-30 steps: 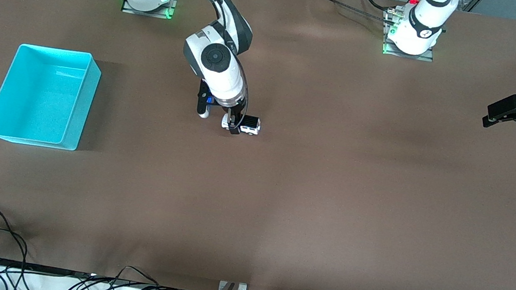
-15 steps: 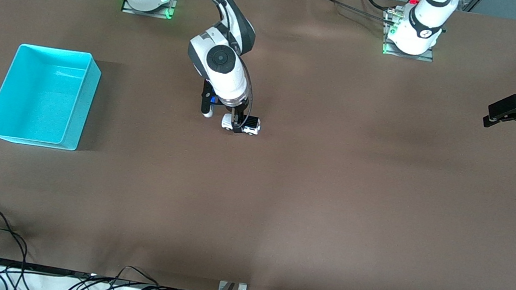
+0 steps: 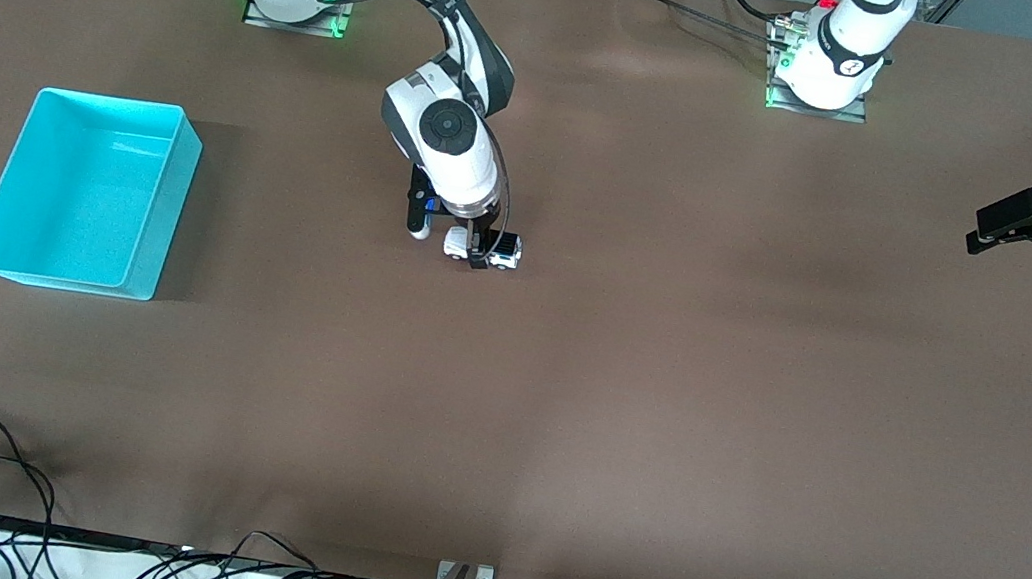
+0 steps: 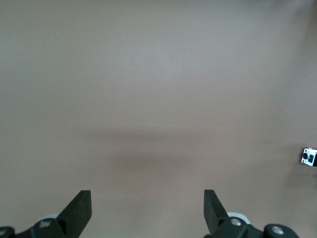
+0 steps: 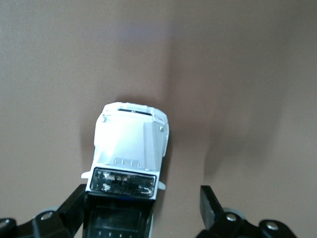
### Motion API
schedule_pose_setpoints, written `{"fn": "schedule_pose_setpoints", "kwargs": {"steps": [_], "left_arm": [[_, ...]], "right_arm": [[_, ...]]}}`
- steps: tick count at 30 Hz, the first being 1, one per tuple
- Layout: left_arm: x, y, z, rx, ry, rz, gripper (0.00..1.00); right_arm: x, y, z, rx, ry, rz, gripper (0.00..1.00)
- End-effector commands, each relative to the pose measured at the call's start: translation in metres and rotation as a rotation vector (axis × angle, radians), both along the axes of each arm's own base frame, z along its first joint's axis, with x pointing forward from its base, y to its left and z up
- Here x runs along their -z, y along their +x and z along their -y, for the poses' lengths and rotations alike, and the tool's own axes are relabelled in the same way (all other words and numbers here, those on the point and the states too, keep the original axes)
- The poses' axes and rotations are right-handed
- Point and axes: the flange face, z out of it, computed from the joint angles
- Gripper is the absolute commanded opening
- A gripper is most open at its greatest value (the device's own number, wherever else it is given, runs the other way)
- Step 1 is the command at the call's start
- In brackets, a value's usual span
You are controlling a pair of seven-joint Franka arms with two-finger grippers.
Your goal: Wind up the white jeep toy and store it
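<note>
The white jeep toy (image 3: 503, 249) stands on its wheels on the brown table (image 3: 666, 371), near the middle and toward the right arm's end. My right gripper (image 3: 479, 251) is down around it, open. In the right wrist view the jeep toy (image 5: 130, 148) has its black roof between the fingers; one finger (image 5: 73, 201) is against its side, and the other finger (image 5: 209, 201) stands apart from it. My left gripper (image 3: 1030, 225) waits open over the left arm's end of the table, holding nothing. Its wrist view shows the left gripper (image 4: 147, 201) above bare table, with the jeep toy (image 4: 309, 156) tiny at the edge.
A cyan bin (image 3: 169, 210) stands empty at the right arm's end of the table, well away from the jeep. Black cables (image 3: 134, 564) run along the table edge nearest the front camera.
The right arm has come down and shifted slightly toward the left arm's end, bringing its fingers lower around the jeep. The jeep, bin and left arm have not moved.
</note>
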Motion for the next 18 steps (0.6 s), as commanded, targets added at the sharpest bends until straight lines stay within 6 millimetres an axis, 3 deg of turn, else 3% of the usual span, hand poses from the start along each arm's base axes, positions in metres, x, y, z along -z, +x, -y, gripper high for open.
{"fn": "schedule_pose_setpoints", "kwargs": {"steps": [1,4,13,18], "left_arm": [[-0.006,0.004,0.001,0.021,-0.025,0.007,1.0],[-0.006,0.004,0.002,0.022,-0.025,0.007,1.0],[-0.006,0.004,0.001,0.021,-0.025,0.007,1.0],[-0.007,0.004,0.001,0.021,-0.025,0.009,1.0]], "right_arm": [[-0.002,0.002,-0.006,0.005,0.0,0.015,0.09],[-0.003,0.003,-0.006,0.007,0.001,0.017,0.0],[-0.014,0.011,-0.003,0.018,0.007,0.034,0.0],[-0.032,0.017,0.004,0.028,0.004,0.047,0.0]]}}
